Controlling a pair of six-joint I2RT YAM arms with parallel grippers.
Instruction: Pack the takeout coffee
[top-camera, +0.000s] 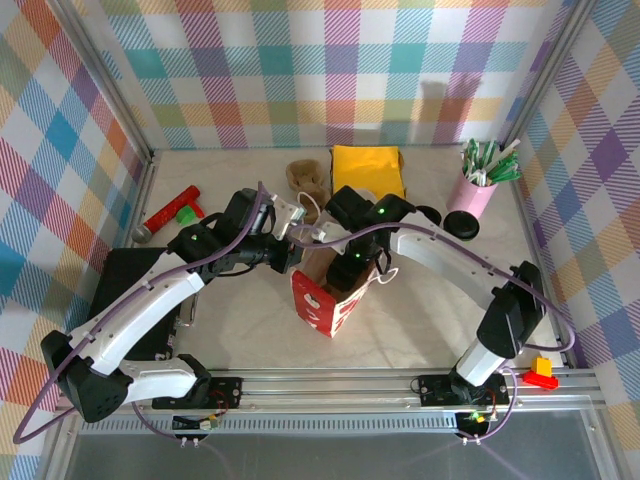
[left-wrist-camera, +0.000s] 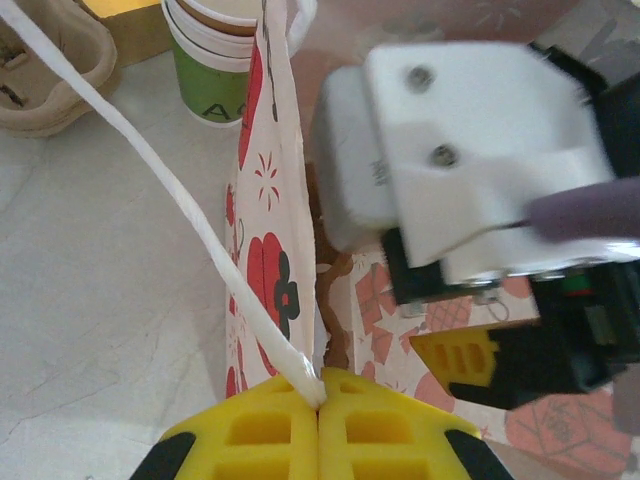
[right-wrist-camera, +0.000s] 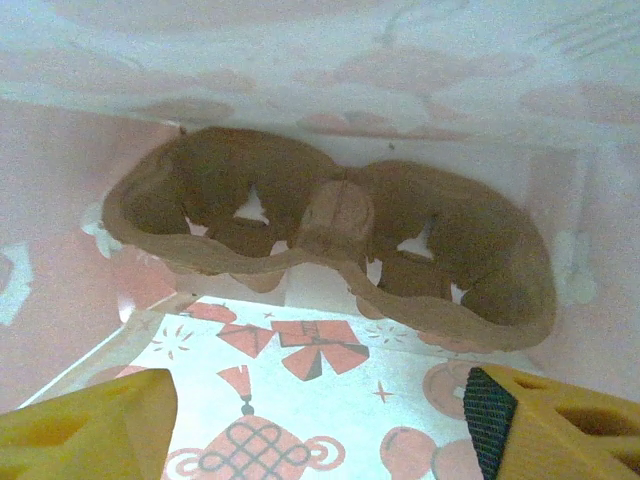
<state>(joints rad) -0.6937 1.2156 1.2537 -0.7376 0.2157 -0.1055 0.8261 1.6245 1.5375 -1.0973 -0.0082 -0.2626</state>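
Note:
A red-and-white paper bag (top-camera: 325, 297) stands open at the table's middle. My left gripper (left-wrist-camera: 320, 395) is shut on the bag's white cord handle (left-wrist-camera: 180, 200), holding it up beside the bag wall (left-wrist-camera: 265, 250). My right gripper (right-wrist-camera: 310, 425) is open inside the bag, its yellow fingers (right-wrist-camera: 90, 430) spread above a brown two-cup carrier (right-wrist-camera: 330, 230) lying at the bottom. From above, the right gripper (top-camera: 350, 265) sits in the bag's mouth. A round black lid (top-camera: 462, 226) lies by the pink cup; I cannot tell whether it tops the takeout coffee.
A stack of lidless white-and-green cups (left-wrist-camera: 215, 60) stands behind the bag. Another brown carrier (top-camera: 305, 178) and a yellow bag (top-camera: 368, 170) lie at the back. A pink cup of stirrers (top-camera: 478, 188), a smaller black lid (top-camera: 428, 213) and a red-and-green object (top-camera: 170, 212) flank them.

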